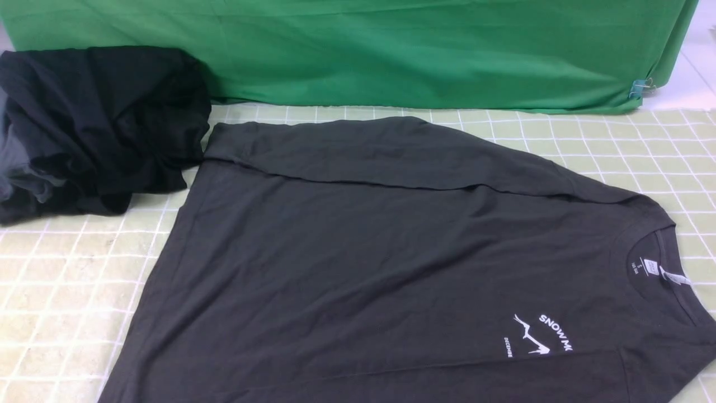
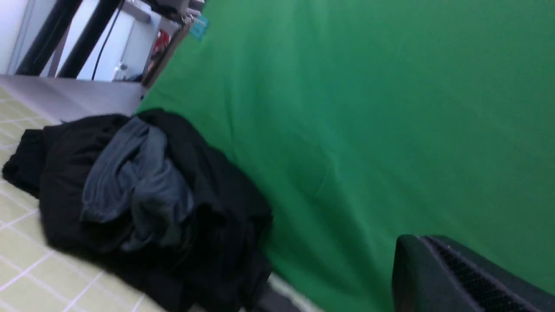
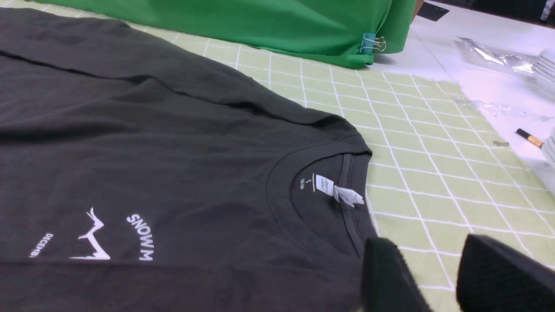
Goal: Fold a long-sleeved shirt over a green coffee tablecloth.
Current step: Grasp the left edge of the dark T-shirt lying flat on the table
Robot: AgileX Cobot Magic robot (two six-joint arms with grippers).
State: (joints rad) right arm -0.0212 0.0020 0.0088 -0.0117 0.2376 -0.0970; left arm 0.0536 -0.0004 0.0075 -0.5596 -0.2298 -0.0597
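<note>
Right fingers (image 3: 390, 281) hang parted and empty, left fingers (image 2: 459, 277) clenched on nothing, while the long-sleeved shirt (image 1: 358, 252) lies flat on the green coffee tablecloth (image 1: 56, 280); light, limp and drapey, it probably wants pinching at shoulder seam or hem.

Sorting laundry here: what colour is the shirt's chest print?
White print on the shirt; right wrist view shows it best.

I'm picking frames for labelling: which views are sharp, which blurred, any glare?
Front view: sharp, evenly lit, print on the long-sleeved shirt legible. Left wrist view: motion-blurred across the black bundle. Right wrist view: crisp neck label, glare on the white tabletop.
</note>
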